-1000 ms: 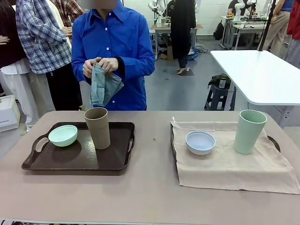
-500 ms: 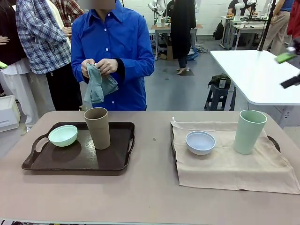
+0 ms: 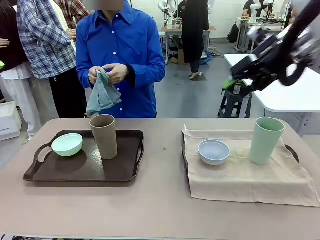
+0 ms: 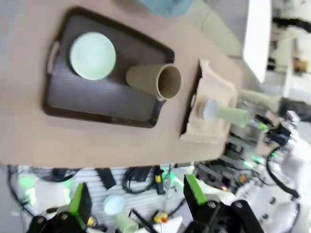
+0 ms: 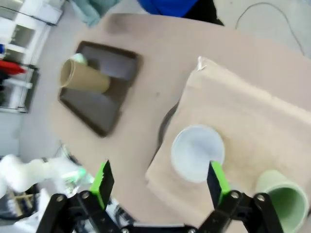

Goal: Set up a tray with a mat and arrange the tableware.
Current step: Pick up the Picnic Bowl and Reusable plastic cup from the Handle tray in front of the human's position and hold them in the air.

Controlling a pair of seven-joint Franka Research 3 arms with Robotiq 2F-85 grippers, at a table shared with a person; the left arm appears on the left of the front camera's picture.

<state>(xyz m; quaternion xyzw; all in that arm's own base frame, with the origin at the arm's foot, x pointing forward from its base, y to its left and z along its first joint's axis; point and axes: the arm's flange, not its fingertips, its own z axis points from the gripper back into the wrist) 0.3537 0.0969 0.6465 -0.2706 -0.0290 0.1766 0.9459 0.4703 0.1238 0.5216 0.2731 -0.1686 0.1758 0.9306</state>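
The tan cup point(image 3: 104, 136) stands upright near the middle of the brown tray point(image 3: 75, 171), with the mint bowl point(image 3: 67, 144) at the tray's left end. Right of the tray, a white bowl point(image 3: 213, 151) and a green cup point(image 3: 266, 140) sit on a beige mat point(image 3: 250, 181). Behind the tray, a person's hands point(image 3: 116, 73) hold a blue cloth point(image 3: 102, 96). The pieces look light, stiff and smooth. The tall cups may tip, so a mid-wall grip seems best for them, and the rim for the bowls. The left gripper point(image 4: 137, 204) hangs high to the left of the tray and the right gripper point(image 5: 159, 187) up to its right, both with jaws wide and empty.

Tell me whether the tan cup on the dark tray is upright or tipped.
Upright: the tan cup stands on its base on the dark tray, open rim up.
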